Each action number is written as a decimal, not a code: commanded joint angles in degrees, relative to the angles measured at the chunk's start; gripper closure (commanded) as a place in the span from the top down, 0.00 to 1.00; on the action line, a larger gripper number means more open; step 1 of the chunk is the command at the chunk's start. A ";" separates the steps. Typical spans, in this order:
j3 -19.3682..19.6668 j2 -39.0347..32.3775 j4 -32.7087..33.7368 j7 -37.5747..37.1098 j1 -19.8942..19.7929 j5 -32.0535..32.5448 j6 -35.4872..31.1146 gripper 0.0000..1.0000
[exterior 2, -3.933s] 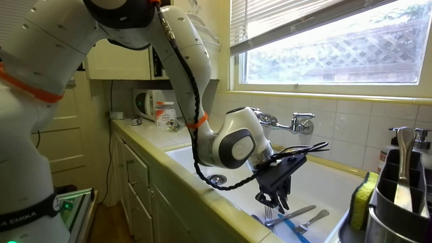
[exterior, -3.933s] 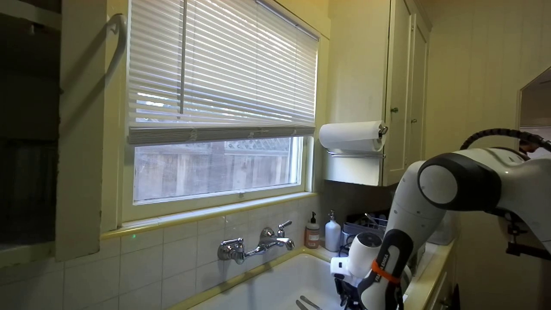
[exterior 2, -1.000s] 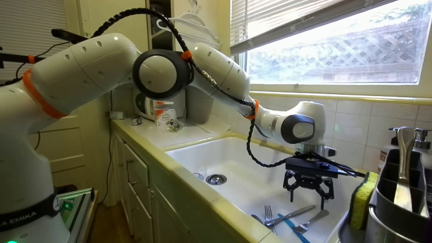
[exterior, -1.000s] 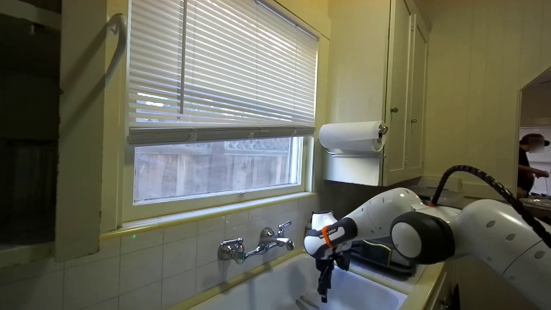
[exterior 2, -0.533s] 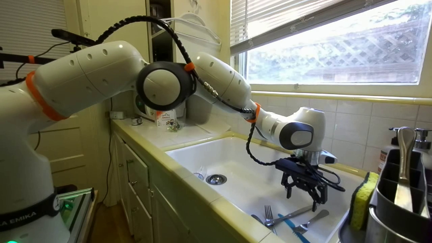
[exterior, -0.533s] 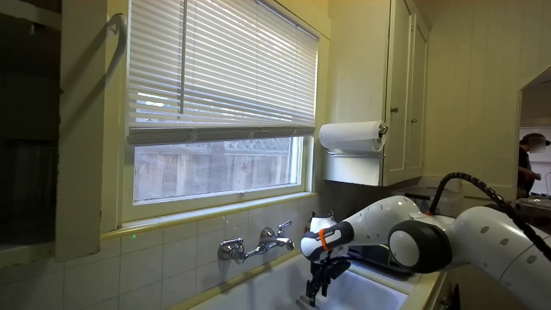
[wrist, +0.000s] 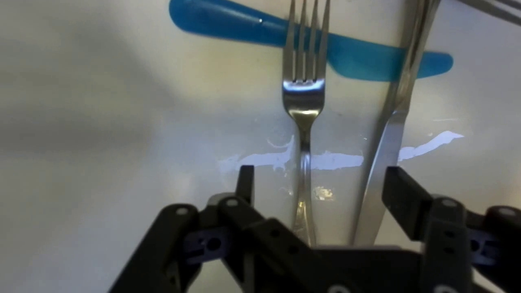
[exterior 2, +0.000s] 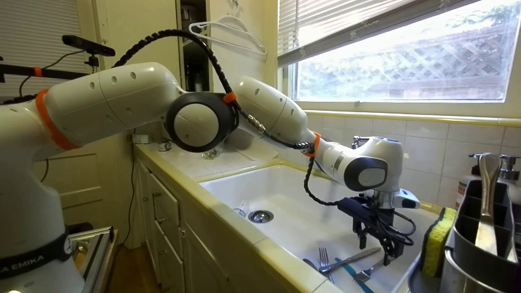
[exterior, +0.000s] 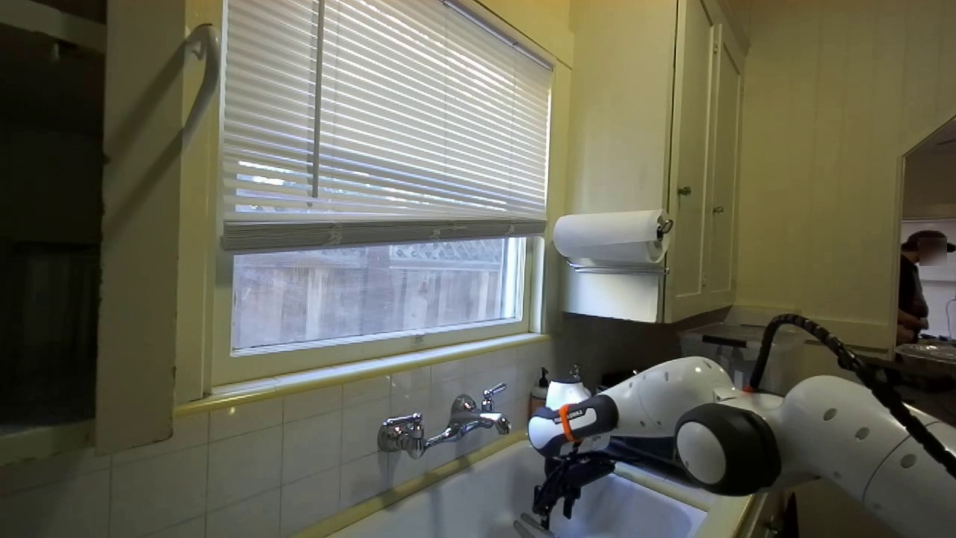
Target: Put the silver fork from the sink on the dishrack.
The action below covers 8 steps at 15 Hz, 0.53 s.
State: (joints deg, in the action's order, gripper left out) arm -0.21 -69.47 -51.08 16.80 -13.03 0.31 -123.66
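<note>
Down in the sink (exterior 2: pixel 293 232) is the fork (wrist: pixel 303 101), lying on the white bottom with its tines across a blue knife (wrist: pixel 232 18). My gripper (wrist: pixel 320 183) is right over its handle end with the fingers (wrist: pixel 246 183) well apart, and in the wrist view that handle runs straight into the gap between them. Honestly can't tell if my fingertips touch anything down there. Just beside the fork is a metal knife (wrist: pixel 376 187), which also crosses the blue one, and its blade passes super close to the fingertip on that picture's right. The metal knife crosses another fork (exterior 2: pixel 324 257) too, and one more utensil (exterior 2: pixel 310 263) is half hidden behind the sink's edge. Farther along the sink you've got the drain (exterior 2: pixel 261 216) and a small clear thing (exterior 2: pixel 241 211) beside it that I can't make out. Past the sink's edge, a dark caddy (exterior 2: pixel 466 256) holds a metal utensil (exterior 2: pixel 487 203) more or less upright, with a yellow sponge (exterior 2: pixel 437 248) just beside it. My arm (exterior 2: pixel 270 103) reaches over the sink in both exterior views, and in an exterior view it partly blocks the soap bottles (exterior: pixel 538 400). On the tiled wall (exterior: pixel 243 463) is a chrome faucet (exterior: pixel 451 432), and farther right a paper towel roll (exterior: pixel 609 235) hangs on the side of a cabinet (exterior: pixel 624 119). Way off at that picture's right edge is a person (exterior: pixel 911 288) in a cap, face blurred out.
</note>
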 commanded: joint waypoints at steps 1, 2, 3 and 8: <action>1.03 -5.40 7.83 -0.39 1.00 1.02 2.13 0.69; 1.26 -6.28 8.95 -0.44 1.22 1.26 2.31 0.66; 1.68 -6.80 9.54 -0.83 1.57 1.53 2.52 0.59; 1.82 -9.92 12.93 -0.38 1.73 1.37 4.22 0.61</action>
State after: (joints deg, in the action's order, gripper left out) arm 1.24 -75.65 -43.68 16.80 -11.47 0.95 -122.43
